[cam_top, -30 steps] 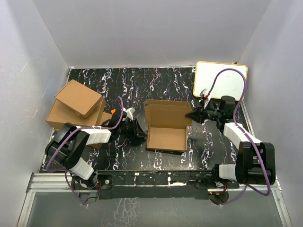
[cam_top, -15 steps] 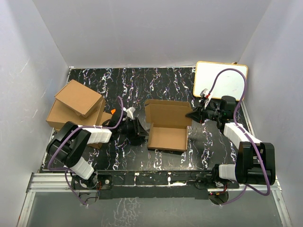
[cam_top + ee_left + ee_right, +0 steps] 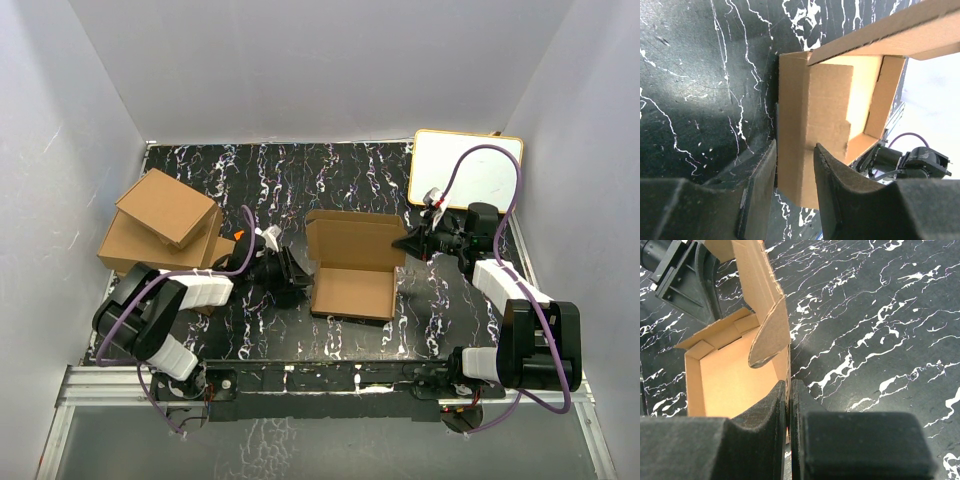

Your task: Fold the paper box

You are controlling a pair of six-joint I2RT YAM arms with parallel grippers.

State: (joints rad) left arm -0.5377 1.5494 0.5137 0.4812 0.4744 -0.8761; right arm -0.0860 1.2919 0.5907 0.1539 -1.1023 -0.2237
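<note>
Left gripper [image 3: 297, 280] has crept closer to the paper box [image 3: 350, 290] and its jaws have widened. The box and right gripper [image 3: 406, 242] are unchanged.

Top view: box sits mid-counter [image 3: 300, 180] between the two grippers, tray open upward, lid panel standing at the far side. Left gripper is at the left wall, right gripper at the lid panel's right edge. Piled boxes [image 3: 160, 225] far left, white board [image 3: 475, 170] far right.

Left wrist: gripper [image 3: 795, 150] is spread, straddling the box's [image 3: 800, 115] left side wall, one finger outside over the counter [image 3: 700, 75], one inside. Can't tell whether the pads touch it.

Right wrist: gripper [image 3: 789, 390] is pressed together, pinching the lid panel's [image 3: 735, 375] right edge. A rounded tuck flap hangs just above the fingers.
</note>
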